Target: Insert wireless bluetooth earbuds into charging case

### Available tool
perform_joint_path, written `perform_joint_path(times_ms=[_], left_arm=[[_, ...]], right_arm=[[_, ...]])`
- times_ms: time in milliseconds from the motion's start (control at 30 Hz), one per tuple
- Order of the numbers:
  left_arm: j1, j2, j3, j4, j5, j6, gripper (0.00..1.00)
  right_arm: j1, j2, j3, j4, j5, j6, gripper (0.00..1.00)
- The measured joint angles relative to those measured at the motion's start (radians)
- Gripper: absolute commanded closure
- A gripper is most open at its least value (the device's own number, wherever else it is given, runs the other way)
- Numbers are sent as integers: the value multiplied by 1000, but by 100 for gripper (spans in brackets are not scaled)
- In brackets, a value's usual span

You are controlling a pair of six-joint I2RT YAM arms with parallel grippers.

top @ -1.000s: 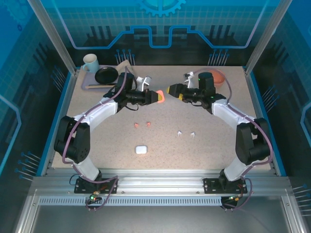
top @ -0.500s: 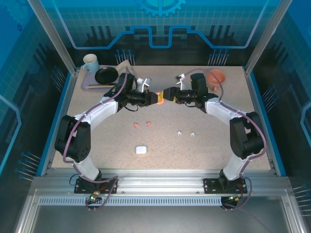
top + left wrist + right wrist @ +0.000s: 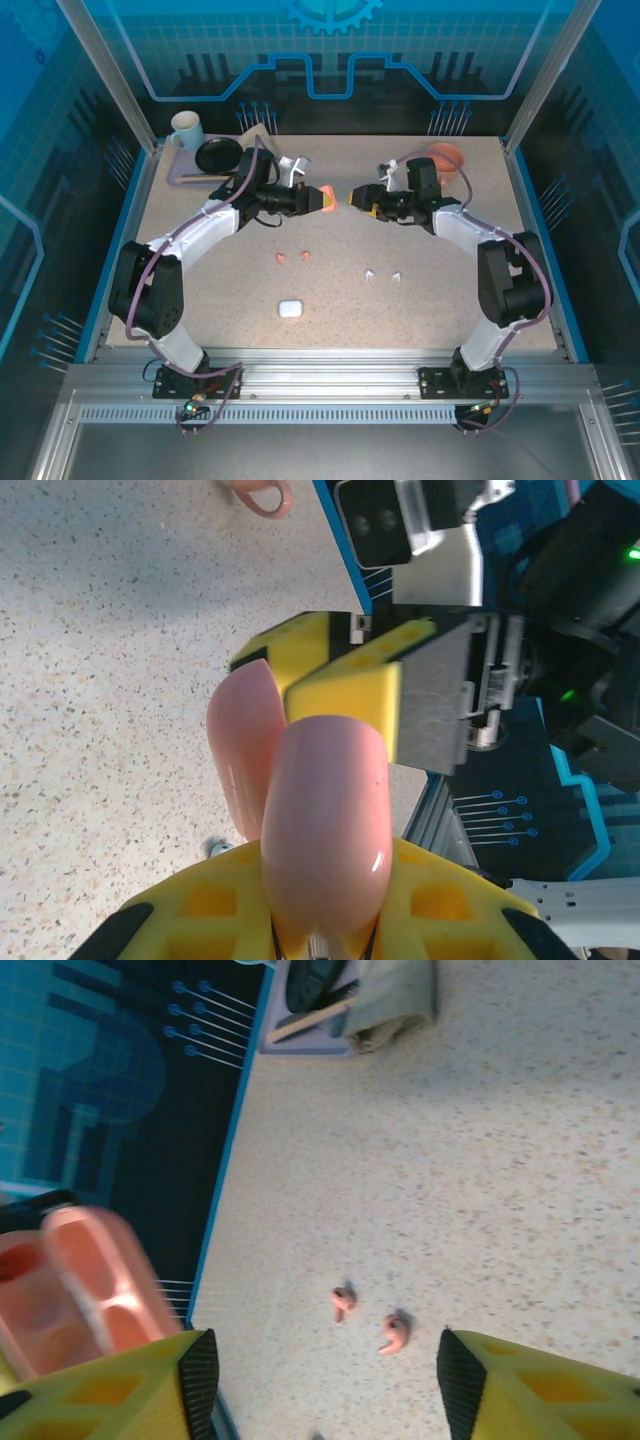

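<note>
My left gripper (image 3: 316, 197) is shut on the salmon-pink charging case (image 3: 326, 198), held above the table at the back middle. Seen from the left wrist, the case (image 3: 325, 820) stands with its lid (image 3: 243, 745) swung open, gripped between yellow fingers (image 3: 190, 905). My right gripper (image 3: 357, 198) hovers just right of the case, open and holding nothing; its fingers (image 3: 350, 685) face the lid. Two pink earbuds (image 3: 293, 257) lie on the table, also in the right wrist view (image 3: 343, 1301) (image 3: 394, 1332). Two white earbuds (image 3: 383, 274) lie to their right. A white case (image 3: 291, 309) sits nearer the front.
A tray (image 3: 190, 176) at the back left carries a black dish (image 3: 217, 153), with a white mug (image 3: 185, 128) beside it. An orange mug (image 3: 447, 157) stands at the back right. Blue walls ring the table.
My right gripper swung left up against the pink case, then drew back a little to the right, its jaws somewhat narrower. The left gripper kept the case nearly still.
</note>
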Motion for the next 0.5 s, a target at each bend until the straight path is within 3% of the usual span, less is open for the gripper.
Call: perform_joint_path(times_ms=[233,500], left_arm=[[6,0,0,20,32,2,100],[6,0,0,42,51,1,100]], right_arm=[[3,-35,17,21,-89,9,59],[43,1,108,-2,-129,-7,63]])
